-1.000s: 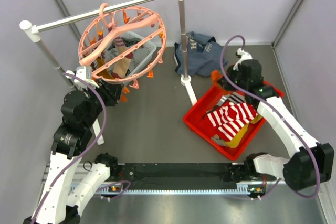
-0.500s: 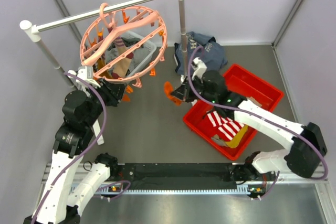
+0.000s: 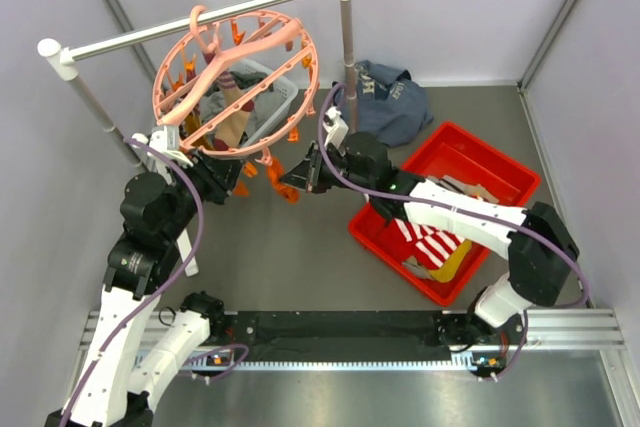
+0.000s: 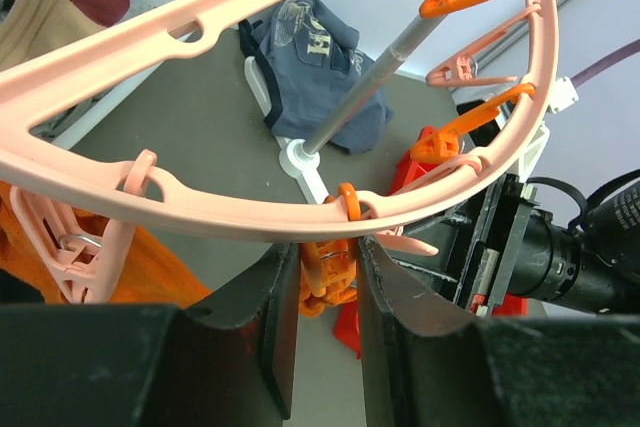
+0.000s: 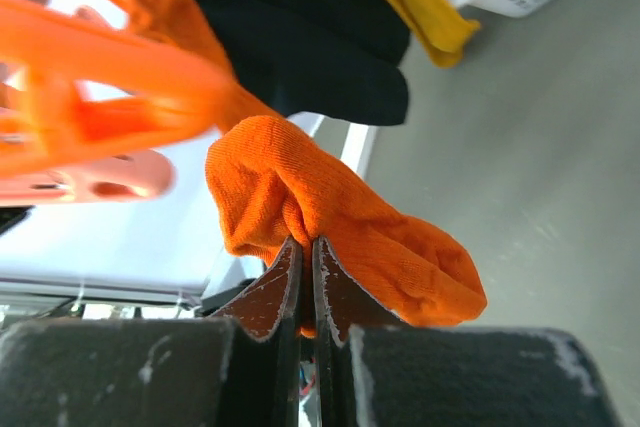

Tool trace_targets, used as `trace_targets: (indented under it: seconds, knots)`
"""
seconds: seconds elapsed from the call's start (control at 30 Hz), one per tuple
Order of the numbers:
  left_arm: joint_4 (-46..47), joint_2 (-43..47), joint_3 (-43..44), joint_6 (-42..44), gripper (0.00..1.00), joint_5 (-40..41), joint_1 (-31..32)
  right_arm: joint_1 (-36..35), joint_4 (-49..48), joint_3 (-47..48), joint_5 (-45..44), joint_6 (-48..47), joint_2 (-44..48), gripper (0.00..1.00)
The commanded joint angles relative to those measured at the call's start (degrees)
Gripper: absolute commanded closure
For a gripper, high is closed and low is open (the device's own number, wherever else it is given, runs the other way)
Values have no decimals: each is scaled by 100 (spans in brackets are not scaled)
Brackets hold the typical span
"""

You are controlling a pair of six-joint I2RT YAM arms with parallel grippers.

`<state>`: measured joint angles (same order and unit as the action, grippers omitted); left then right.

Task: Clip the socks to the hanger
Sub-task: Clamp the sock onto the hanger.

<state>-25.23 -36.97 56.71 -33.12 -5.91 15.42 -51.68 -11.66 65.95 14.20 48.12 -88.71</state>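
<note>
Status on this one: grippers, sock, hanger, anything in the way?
Left gripper shut on clip peg under hanger. Right gripper shut on orange sock, near that peg. Dark sock hangs close by.

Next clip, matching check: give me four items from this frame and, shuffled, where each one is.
Items:
1. orange sock
2. striped socks
3. navy garment
4. orange peg

Places:
A. in the red bin
B. between the fingers of the left gripper
C. lying beside the rail post
D. pinched by the right gripper

Pairs: 1-D, 2-A, 3-C, 4-B
</note>
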Motion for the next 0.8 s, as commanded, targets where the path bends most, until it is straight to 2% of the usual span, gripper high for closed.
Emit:
trace_targets:
  seconds: [0.0,0.77]
  knots:
    - [300,6,-107,-45,100,-86,5,-140,-495,514,171,180,-103,100]
    - [449,-12,-186,-36,100,-103,5,-316,-381,858,347,216,-305,100]
